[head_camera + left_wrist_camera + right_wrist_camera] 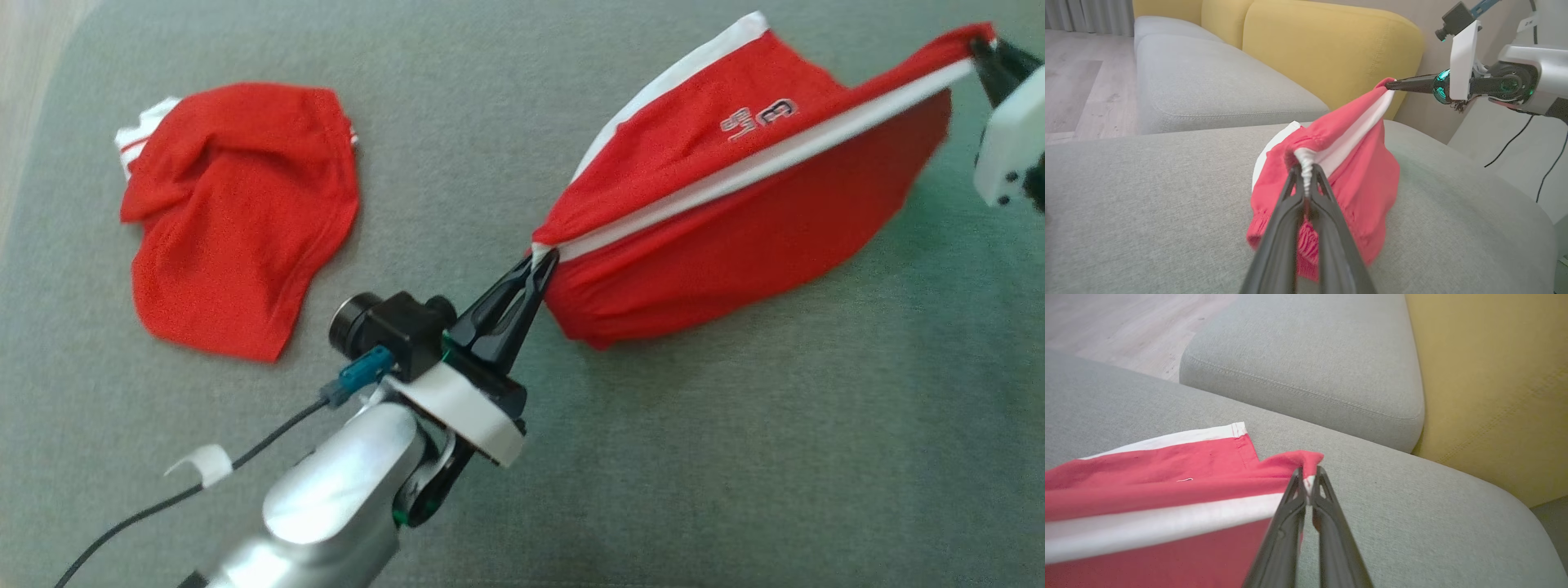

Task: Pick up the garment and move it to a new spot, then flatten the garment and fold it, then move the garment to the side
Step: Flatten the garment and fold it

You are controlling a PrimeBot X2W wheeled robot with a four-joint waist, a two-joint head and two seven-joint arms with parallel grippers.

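The garment [735, 204] is a pair of red shorts with white trim, stretched in the air between both grippers above the grey cushion. My left gripper [540, 261] is shut on the waistband's near end, seen bunched at its tips [1305, 167] in the left wrist view. My right gripper [982, 47] is shut on the far end, where red cloth folds over its fingertips [1309, 473]. The garment [1347, 163] sags between them, its lower part touching the cushion. The white band [1159, 526] runs taut toward my right gripper.
A second red garment [237, 212] lies crumpled on the grey cushion [653, 457] to the left. A neighbouring grey seat cushion [1306, 363] and a yellow backrest [1331, 53] border the work area. Wooden floor [1073, 81] lies beyond the sofa edge.
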